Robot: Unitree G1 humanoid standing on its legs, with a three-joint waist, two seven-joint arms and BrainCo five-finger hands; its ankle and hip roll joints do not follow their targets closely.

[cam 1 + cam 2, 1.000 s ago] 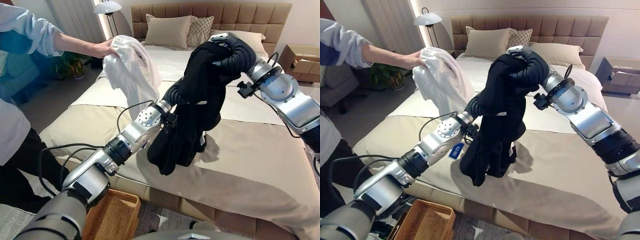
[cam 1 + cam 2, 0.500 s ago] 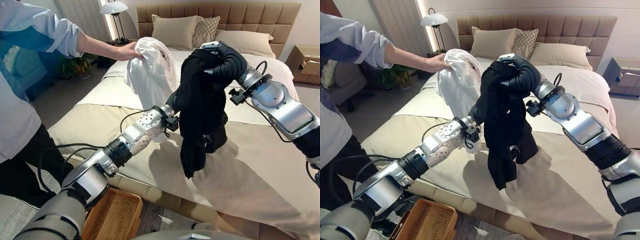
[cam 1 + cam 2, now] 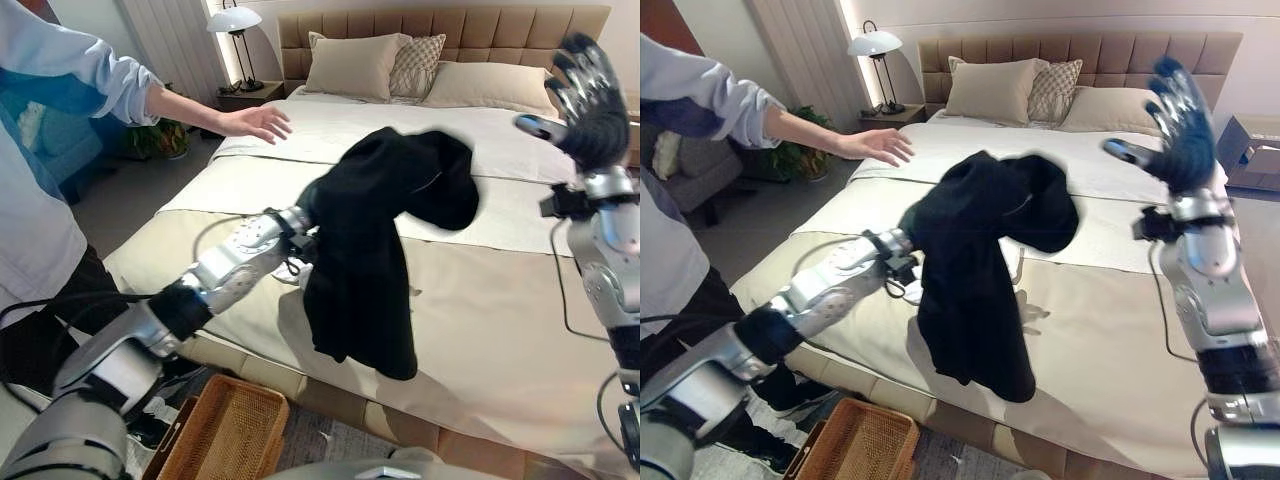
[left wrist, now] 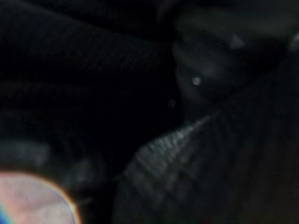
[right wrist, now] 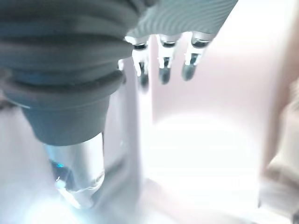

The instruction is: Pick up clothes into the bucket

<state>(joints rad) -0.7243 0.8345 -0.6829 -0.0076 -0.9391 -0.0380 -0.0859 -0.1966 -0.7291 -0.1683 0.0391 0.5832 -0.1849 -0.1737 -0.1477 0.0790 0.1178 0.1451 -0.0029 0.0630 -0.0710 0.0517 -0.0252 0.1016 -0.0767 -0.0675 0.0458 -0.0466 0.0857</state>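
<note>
**Black garment hangs off the left arm above the bed, basket below**

The garment (image 3: 375,235) is black, soft and bunched; its upper mass is draped over the end of the left arm, and a long tail hangs straight down from there, so its long axis runs from 12 to 6 o'clock; the tail's lower end hangs in front of the bed's (image 3: 500,330) near edge; it looks limp and heavy enough to swing or slide off if the arm tilts.

The left hand is buried under the cloth at the garment's 9 o'clock side, where the silver forearm disappears into it; I cannot tell whether its fingers are curled on the fabric or merely carry it; the left wrist view gives only dark folds.

The right hand (image 3: 588,95) is up at about 2 o'clock from the garment, well apart from it, fingers spread and holding nothing; so the left arm alone bears the load and is the nearer one.

The basket (image 3: 225,435) stands on the floor at roughly 7 o'clock from the hanging tail, just beside the bed's foot; judging from this, the coming move is a swing down and toward 7 o'clock, then a release over the rim.

A person's hand (image 3: 258,122) reaches over the bed at 10 o'clock, empty.
</note>
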